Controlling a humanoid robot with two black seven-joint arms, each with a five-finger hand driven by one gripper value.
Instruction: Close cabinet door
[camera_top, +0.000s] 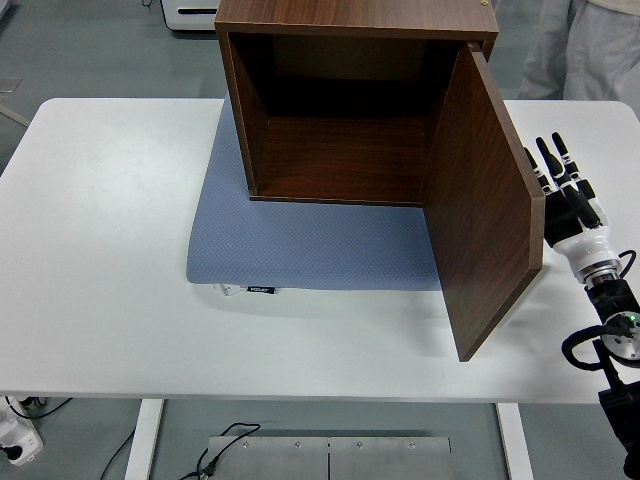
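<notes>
Cabinet door (485, 210): wide open, hinged at cabinet (350, 100) right side on mat (300, 245). Right hand (565, 205) just outside it, fingers (552, 160) extended, empty. Step: approach; next, push door leftward.

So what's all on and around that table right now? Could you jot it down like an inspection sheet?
Surface: white table, a blue-grey mat on it.
Job's things: wooden cabinet on the mat, empty inside; its door stands wide open, hinged at the right.
Clutter: nothing seen.
Robot hands: right robot hand just outside the door, fingers straight, holding nothing; left one out of view.
Cables: black cable under the table.
Surroundings: grey floor, a person's legs at top right.
</notes>
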